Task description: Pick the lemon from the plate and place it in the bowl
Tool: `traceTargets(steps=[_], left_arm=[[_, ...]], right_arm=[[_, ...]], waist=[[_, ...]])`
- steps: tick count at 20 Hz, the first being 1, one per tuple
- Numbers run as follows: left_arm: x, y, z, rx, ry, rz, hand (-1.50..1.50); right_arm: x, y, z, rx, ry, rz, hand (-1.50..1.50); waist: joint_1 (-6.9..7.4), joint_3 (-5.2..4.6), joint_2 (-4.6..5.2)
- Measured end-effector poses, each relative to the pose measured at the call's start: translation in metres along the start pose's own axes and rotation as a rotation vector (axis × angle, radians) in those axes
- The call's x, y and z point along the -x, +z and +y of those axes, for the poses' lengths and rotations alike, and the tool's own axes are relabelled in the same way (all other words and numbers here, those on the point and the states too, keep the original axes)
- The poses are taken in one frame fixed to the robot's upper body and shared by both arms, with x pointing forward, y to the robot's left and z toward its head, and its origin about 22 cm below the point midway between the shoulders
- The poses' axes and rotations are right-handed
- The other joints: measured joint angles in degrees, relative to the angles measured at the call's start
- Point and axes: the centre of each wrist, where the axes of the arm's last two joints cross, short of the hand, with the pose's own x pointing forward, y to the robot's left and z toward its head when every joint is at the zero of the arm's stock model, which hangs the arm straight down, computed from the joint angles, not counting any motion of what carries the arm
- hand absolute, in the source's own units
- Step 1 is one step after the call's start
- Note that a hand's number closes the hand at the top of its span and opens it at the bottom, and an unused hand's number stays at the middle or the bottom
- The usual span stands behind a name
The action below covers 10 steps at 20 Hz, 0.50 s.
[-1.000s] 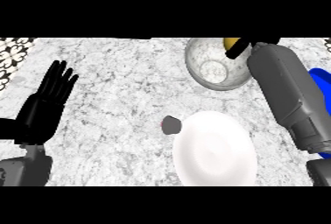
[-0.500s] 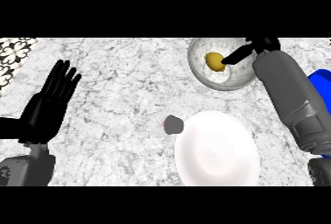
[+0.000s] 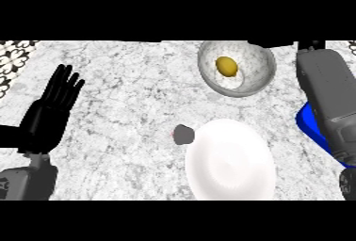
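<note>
Right hand: hidden; only the grey forearm (image 3: 332, 101) shows, running up the right edge to the top band, where a dark bit is cut off. Whether its fingers are apart or together, I cannot tell.
Left hand (image 3: 50, 113): black, flat, fingers straight and slightly spread, pointing up, resting near the left edge and touching nothing.
Lemon (image 3: 227, 66): a small yellow oval lying inside the bowl, well to the right of the left fingers and a little higher.
Bowl (image 3: 259, 61): round, pale and see-through, with a speckled wall; its top rim is cut by the band.
Plate (image 3: 230, 162): smooth white, taller than wide, bare, below the bowl and well right of the left fingers.
Small thing (image 3: 183, 135): dark grey with a reddish spot, touching the plate's left rim; too small to make out.
Blue shape (image 3: 311, 127): glossy, half hidden behind the forearm, cut off at the right.
Counter (image 3: 132, 84): grey-white marbled stone.
Corner patch (image 3: 12, 55): black-and-white patterned, top left, partly cut off.
</note>
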Motion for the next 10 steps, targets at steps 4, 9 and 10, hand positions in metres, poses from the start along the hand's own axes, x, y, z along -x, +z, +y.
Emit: traceTargets(steps=[4, 9, 10], left_arm=[[-0.002, 0.004, 0.006, -0.013, -0.004, 0.006, 0.0], [0.0, 0.009, 0.015, -0.032, -0.004, 0.012, 0.0], [0.002, 0.012, 0.016, -0.039, -0.003, 0.012, 0.0]], right_arm=[[0.015, -0.006, -0.03, 0.075, -0.06, 0.023, -1.5], [0.051, -0.007, -0.081, 0.116, -0.093, 0.053, -1.5], [0.056, -0.007, -0.092, 0.115, -0.098, 0.057, -1.5]], waist=[[-0.55, -0.04, -0.37], [-1.64, -0.08, -0.81], [-2.03, -0.09, -0.98]])
